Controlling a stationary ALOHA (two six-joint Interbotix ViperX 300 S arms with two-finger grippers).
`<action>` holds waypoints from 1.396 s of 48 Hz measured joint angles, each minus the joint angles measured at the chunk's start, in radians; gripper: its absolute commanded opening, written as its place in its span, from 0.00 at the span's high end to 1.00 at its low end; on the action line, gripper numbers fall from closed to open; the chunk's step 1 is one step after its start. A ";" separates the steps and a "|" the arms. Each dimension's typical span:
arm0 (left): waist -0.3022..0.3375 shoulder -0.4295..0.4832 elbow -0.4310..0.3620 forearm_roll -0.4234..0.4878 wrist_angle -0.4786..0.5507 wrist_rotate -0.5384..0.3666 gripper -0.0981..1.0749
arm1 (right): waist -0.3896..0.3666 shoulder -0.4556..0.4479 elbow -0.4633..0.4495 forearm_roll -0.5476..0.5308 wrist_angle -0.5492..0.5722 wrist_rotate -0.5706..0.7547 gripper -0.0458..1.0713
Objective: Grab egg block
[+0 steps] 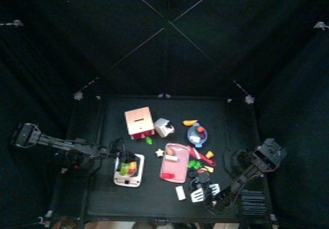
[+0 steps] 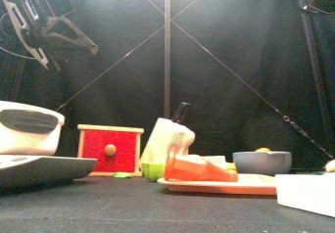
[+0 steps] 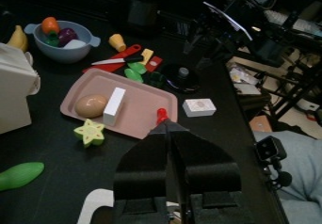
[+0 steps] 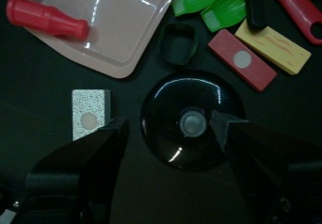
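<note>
Small black table point(image 1: 96, 127), matte, penned at the back and sides by black curtains point(image 1: 77, 40); crossed thin lines run up the backdrop in the front view. The left wrist view looks past the curtains to stands and cables in a room. Count on the table: one pink tray point(image 3: 141, 94); one egg point(image 3: 90, 105) and one white rectangular block point(image 3: 113, 104), side by side on that tray; one yellow star point(image 3: 89, 131) just off the tray's edge; one speckled white egg block point(image 4: 88, 112) with a round pale centre, lying flat on bare table beside the tray's corner, apart from it. Its long axis runs roughly square to the tray's near edge; it has no distinct pointing end. One black round lid point(image 4: 190, 121) with a centre knob sits near the block. One blue bowl point(image 3: 62, 38) holding fruit, one red box with a knob point(image 2: 110, 150), one white toaster-like item point(image 2: 26, 129). Left gripper point(image 3: 172, 171): fingers pressed together, empty. Right gripper point(image 4: 170, 157): fingers spread wide, above the lid, with the egg block just beside one finger.
</note>
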State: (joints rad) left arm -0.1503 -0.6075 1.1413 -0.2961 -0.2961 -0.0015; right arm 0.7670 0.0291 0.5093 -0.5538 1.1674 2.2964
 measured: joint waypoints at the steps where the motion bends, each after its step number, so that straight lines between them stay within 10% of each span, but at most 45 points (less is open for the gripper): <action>1: 0.000 0.002 0.000 0.000 0.000 0.000 0.62 | 0.002 0.000 0.002 0.000 -0.002 0.000 0.07; 29: 0.000 0.000 0.000 0.002 -0.002 0.002 0.62 | 0.000 -0.018 0.021 0.000 -0.023 -0.006 0.07; 50: 0.000 -0.081 0.041 0.002 -0.031 0.005 0.62 | -0.025 -0.262 0.259 -0.009 -0.025 -0.038 0.07; 67: 0.000 -0.081 0.048 0.002 -0.041 0.005 0.62 | -0.103 -0.446 0.422 0.031 -0.114 -0.374 0.08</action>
State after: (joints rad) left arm -0.1503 -0.6888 1.1888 -0.2945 -0.3375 0.0031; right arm 0.6642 -0.4172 0.9311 -0.5231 1.0538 1.9221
